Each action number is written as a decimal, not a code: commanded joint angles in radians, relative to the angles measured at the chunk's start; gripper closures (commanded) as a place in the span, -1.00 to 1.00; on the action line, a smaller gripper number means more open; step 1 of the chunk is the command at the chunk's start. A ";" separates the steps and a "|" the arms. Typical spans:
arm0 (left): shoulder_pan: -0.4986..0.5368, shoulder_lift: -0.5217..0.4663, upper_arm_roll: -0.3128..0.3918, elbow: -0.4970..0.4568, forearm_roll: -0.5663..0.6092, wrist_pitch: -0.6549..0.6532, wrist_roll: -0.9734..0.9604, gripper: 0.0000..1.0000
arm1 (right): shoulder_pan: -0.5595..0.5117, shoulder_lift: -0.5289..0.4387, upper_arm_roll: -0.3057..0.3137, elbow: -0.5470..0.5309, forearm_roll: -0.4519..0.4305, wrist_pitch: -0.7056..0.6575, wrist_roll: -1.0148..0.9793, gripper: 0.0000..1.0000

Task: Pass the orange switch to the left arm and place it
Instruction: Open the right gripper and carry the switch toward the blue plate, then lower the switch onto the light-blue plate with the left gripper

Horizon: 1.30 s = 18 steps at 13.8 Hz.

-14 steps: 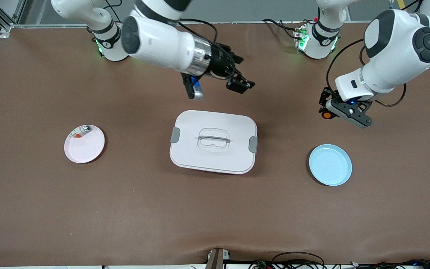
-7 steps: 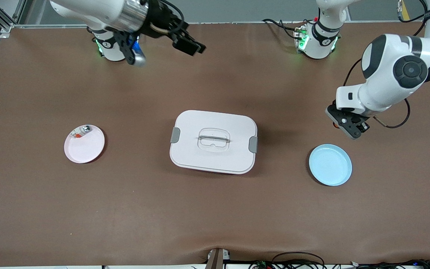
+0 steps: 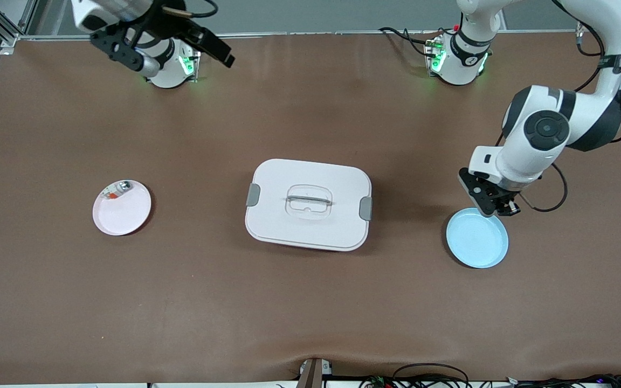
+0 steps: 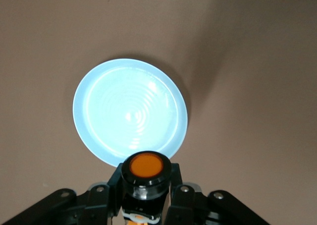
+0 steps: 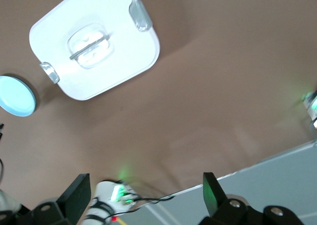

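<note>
The brown counter (image 3: 310, 302) is carrying the box (image 3: 308, 204) at centre. The left gripper (image 4: 147, 205), having swung down over the blue plate (image 3: 477, 238), is clamping the orange switch (image 4: 146, 166) (release pending). The right gripper (image 3: 173, 40), fingers spread and empty, is retreating over its base.

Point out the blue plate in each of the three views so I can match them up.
Front view: the blue plate lies toward the left arm's end of the table, under the left gripper.
Left wrist view: it fills the middle, just past the orange switch held by that gripper.
Right wrist view: a small part shows at the picture's edge.
Shared landmark: the white box beside it, also in the right wrist view.
</note>
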 commanded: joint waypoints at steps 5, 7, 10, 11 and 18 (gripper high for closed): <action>0.122 0.158 -0.007 -0.026 0.371 0.246 0.018 1.00 | -0.139 -0.120 0.006 -0.161 -0.233 -0.014 -0.489 -1.00; 0.162 0.222 -0.009 -0.021 0.472 0.326 0.018 1.00 | -0.216 -0.115 0.004 -0.161 -0.258 -0.008 -0.638 -1.00; 0.165 0.256 -0.009 -0.012 0.499 0.360 0.017 1.00 | -0.346 -0.101 0.011 -0.160 -0.272 -0.004 -0.830 -1.00; 0.162 0.258 -0.007 -0.009 0.499 0.360 0.017 1.00 | -0.385 -0.088 0.014 -0.160 -0.297 0.005 -0.882 -1.00; 0.145 0.314 -0.009 0.017 0.596 0.362 0.004 1.00 | -0.548 0.009 0.020 -0.149 -0.338 0.131 -1.117 -1.00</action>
